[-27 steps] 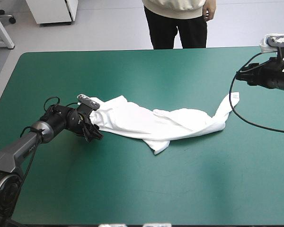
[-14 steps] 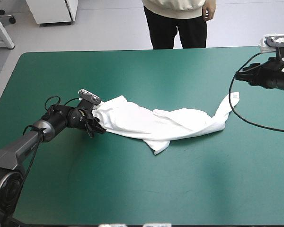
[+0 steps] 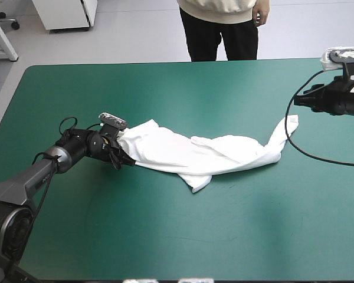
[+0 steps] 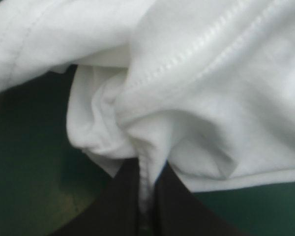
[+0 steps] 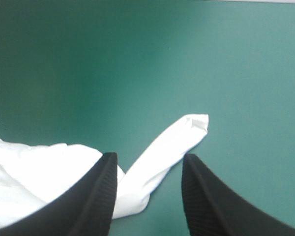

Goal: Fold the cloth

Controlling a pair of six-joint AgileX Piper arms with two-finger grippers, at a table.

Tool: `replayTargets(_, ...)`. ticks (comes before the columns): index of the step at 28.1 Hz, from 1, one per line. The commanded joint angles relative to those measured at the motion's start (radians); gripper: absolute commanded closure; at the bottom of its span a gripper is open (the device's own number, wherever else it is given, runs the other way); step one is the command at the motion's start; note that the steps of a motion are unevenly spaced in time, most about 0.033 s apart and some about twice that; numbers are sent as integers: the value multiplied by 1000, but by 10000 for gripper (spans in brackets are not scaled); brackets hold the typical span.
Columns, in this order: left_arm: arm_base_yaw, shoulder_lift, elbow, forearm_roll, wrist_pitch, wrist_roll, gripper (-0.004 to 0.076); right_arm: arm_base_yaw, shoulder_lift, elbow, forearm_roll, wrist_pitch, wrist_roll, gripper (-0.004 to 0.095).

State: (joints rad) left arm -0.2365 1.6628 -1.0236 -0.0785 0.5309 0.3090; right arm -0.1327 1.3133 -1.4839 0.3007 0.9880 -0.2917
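The white T-shirt [image 3: 194, 152] lies stretched in a long crumpled band across the middle of the teal-green table. Its left end is pinched by my left gripper [image 3: 123, 158], low on the table. In the left wrist view the black fingers [image 4: 119, 206] meet with a hemmed fold of the T-shirt [image 4: 196, 93] bunched between them. My right gripper [image 3: 299, 100] hovers above the table near the right edge, beyond the shirt's raised right tip [image 3: 290, 122]. Its fingers [image 5: 96, 196] stand apart with nothing between them, the T-shirt's tip [image 5: 187, 130] lying ahead of them.
Bare teal-green cover [image 3: 183, 236] stretches in front of and behind the shirt. The table's far edge [image 3: 165, 63] runs behind it.
My left gripper slid a little toward the shirt's left end and its fingers came together on the fabric. The right gripper barely moved; the shirt stayed put.
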Motion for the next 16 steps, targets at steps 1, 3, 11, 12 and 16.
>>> replayTargets(1,-1,-80,-5,-12,35,-9,733,-7,2,-26,-44,42,30,513)
replayTargets(3,-1,-110,-5,-14,33,-9,733,-7,41,-24,-33,119,32,513)
replayTargets(11,-1,-151,-5,-26,118,-6,733,-5,201,32,-14,-12,45,512)
replayTargets(12,-1,-151,-5,-26,128,-6,733,-5,227,32,-14,-28,45,512)
replayTargets(16,-1,-151,-5,-28,149,-6,733,-5,367,32,-25,-103,45,513)
